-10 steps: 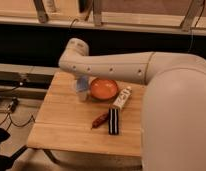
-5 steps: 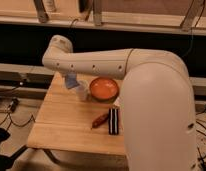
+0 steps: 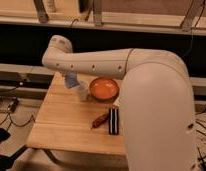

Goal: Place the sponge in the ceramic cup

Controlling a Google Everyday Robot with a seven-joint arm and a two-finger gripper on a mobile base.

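1. The claw (image 3: 70, 78) hangs below the robot's white arm (image 3: 91, 62), over the wooden tabletop (image 3: 66, 125), to the left of the orange bowl (image 3: 104, 89).
2. The claw is closed, and the sponge (image 3: 72, 82) sits in its grip as a small light-blue block at its tip.
3. The sponge is up off the tabletop, left of the orange bowl and just above and left of the ceramic cup (image 3: 82, 93); it is not inside the cup.
4. The ceramic cup stands upright on the tabletop just beside the orange bowl, on the bowl's left side.
5. A reddish sausage-shaped item (image 3: 100, 120) lies in front of the orange bowl, nearer the tabletop's front edge.
6. A black-and-white striped bar (image 3: 114, 122) lies in front of the orange bowl too, just right of the sausage-shaped item.
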